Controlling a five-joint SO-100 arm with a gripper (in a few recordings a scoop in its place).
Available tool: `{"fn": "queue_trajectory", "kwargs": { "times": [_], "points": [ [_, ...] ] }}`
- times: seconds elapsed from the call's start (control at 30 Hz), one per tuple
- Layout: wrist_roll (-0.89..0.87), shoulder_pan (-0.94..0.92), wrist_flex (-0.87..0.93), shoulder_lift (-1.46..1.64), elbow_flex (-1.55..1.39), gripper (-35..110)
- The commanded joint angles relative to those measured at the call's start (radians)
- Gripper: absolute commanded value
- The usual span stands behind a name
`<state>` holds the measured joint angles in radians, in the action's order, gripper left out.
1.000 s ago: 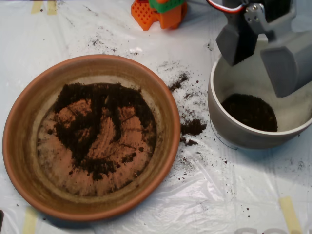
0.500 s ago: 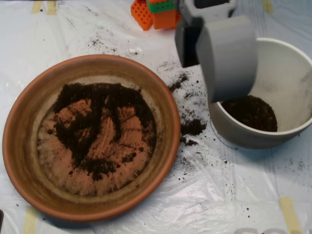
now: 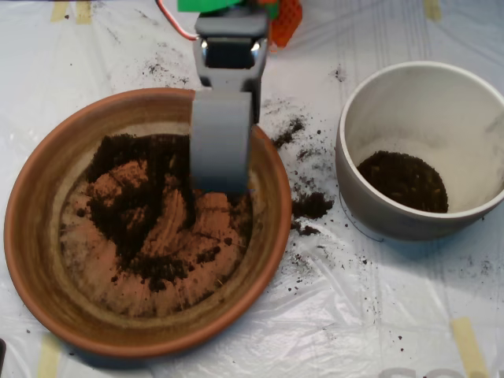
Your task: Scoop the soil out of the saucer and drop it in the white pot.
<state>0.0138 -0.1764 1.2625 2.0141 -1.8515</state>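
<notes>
Soil (image 3: 150, 209) lies in thin dark smeared clumps across the saucer (image 3: 47, 260).

Large grey printed letters, partly cut off, on the sheet at the bottom right edge.

Orange-brown terracotta saucer (image 3: 31, 236) has a pale ring inside, streaked by black-brown soil (image 3: 134, 213). Right of it, the off-white pot (image 3: 417, 94) has a greyish outside. The scoop (image 3: 220, 146) is grey.
</notes>
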Motion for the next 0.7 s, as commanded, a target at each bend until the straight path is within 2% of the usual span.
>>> {"fn": "queue_trajectory", "kwargs": {
  "times": [0.0,0.13,0.37,0.67],
  "points": [
    [-0.009,-0.089,-0.066,0.078,-0.103,50],
    [-0.032,-0.183,-0.150,0.014,-0.222,52],
    [-0.034,-0.302,-0.167,-0.138,-0.249,57],
    [0.017,-0.350,-0.222,-0.215,-0.250,59]
  ]
}}
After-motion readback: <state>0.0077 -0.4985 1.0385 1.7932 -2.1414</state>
